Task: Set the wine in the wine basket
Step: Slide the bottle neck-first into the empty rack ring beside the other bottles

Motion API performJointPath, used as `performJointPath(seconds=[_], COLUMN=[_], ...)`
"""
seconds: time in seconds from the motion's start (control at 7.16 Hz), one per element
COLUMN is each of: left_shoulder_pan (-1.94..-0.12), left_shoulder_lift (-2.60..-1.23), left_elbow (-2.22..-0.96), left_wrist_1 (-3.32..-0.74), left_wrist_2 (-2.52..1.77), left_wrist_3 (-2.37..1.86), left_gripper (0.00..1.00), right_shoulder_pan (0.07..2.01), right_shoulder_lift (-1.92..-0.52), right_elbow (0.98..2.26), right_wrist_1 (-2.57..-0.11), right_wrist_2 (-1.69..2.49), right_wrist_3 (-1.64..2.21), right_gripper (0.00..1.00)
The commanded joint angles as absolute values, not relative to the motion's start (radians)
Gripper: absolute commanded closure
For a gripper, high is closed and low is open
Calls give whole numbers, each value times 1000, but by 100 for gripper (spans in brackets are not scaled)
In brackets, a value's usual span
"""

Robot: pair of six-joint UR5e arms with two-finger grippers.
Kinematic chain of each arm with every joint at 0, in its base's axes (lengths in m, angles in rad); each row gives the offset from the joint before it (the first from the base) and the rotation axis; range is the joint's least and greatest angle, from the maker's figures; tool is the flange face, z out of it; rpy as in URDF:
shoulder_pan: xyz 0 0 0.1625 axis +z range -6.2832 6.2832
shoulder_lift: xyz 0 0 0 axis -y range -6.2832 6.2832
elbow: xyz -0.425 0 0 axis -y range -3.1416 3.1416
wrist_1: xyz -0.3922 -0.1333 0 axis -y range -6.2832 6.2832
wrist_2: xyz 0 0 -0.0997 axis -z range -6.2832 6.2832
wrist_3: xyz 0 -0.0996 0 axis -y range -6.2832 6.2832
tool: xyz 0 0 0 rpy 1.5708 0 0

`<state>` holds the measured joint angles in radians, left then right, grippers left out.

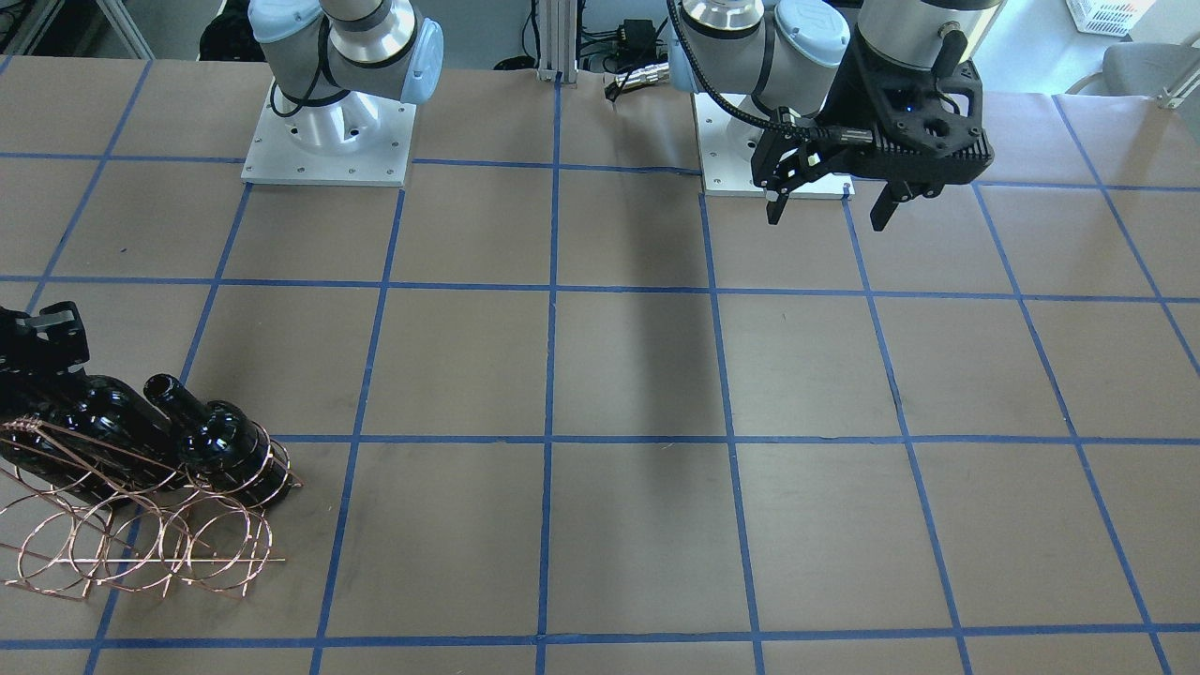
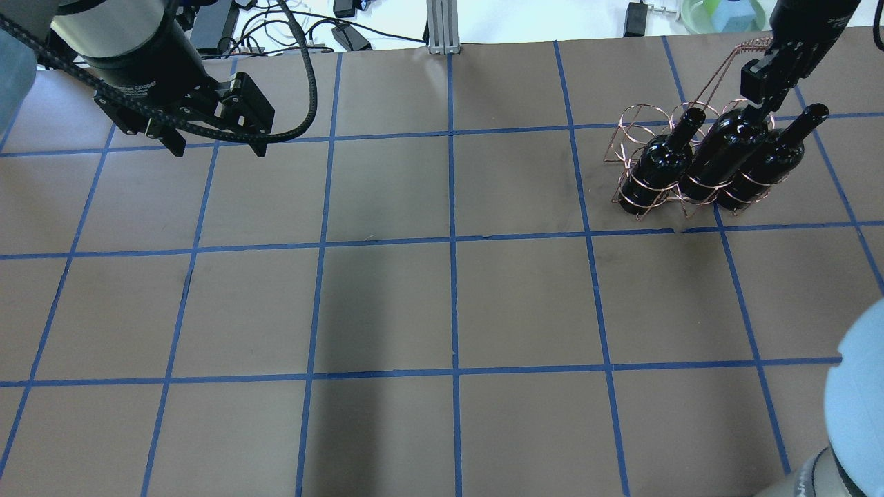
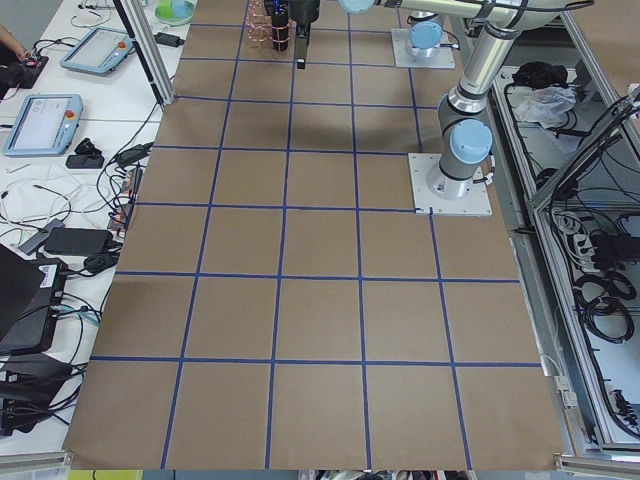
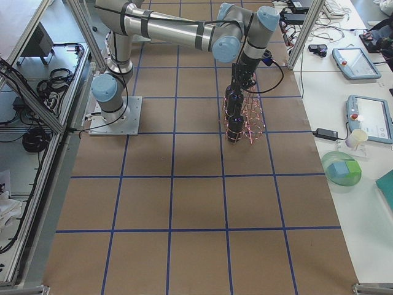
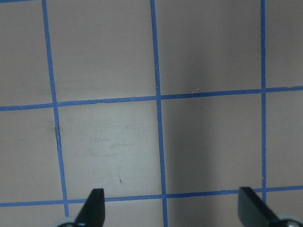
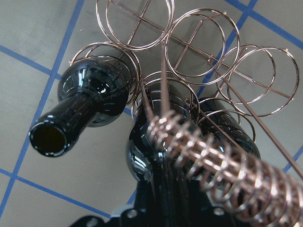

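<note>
Three glossy black wine bottles stand in the copper wire wine basket (image 2: 625,131) at the table's far right. My right gripper (image 2: 761,83) is closed around the neck of the middle bottle (image 2: 725,148), which sits in a ring between the other two (image 2: 659,162) (image 2: 766,162). In the right wrist view the middle bottle (image 6: 142,156) is straight below, beside the twisted handle (image 6: 213,161) and an open-rimmed bottle (image 6: 75,109). In the front view the gripper (image 1: 42,347) is at the left edge over the basket (image 1: 187,544). My left gripper (image 2: 214,141) is open and empty, far to the left.
The basket's far row of rings (image 6: 199,42) holds no bottles. The brown table (image 2: 449,304) has a blue tape grid. The left wrist view shows only table (image 5: 109,142) between the open fingertips (image 5: 94,203). Both arm bases (image 1: 328,141) stand at the table's back edge.
</note>
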<state>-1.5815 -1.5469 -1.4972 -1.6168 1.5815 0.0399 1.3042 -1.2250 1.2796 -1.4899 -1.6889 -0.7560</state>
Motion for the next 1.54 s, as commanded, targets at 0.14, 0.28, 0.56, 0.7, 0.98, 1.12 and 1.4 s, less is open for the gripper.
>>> performJointPath(seconds=[0.14, 0.28, 0.56, 0.7, 0.98, 1.12, 1.4], left_shoulder_pan=[-1582, -1582, -1582, -1582, -1582, -1582, -1582], left_shoulder_lift=[-1546, -1546, -1546, -1546, -1546, -1546, -1546], left_elbow=[-1497, -1497, -1497, -1497, -1499, -1499, -1499], left_wrist_1=[-1617, -1617, -1617, -1617, -1617, -1617, -1617], left_wrist_2=[1583, 1583, 1583, 1583, 1583, 1583, 1583], left_wrist_3=[40, 40, 40, 40, 40, 40, 40], left_gripper=[0, 0, 0, 0, 0, 0, 0], right_shoulder_pan=[1304, 1304, 1304, 1304, 1305, 1305, 1304], right_shoulder_lift=[-1207, -1209, -1206, -1197, -1193, -1193, -1187], right_elbow=[1290, 1302, 1305, 1310, 1313, 1313, 1325], right_wrist_1=[-1496, -1497, -1506, -1506, -1512, -1513, -1512], right_wrist_2=[-1692, -1690, -1689, -1697, -1698, -1700, -1713], right_wrist_3=[-755, -755, -753, -753, -753, -747, -750], right_gripper=[100, 100, 100, 100, 100, 100, 97])
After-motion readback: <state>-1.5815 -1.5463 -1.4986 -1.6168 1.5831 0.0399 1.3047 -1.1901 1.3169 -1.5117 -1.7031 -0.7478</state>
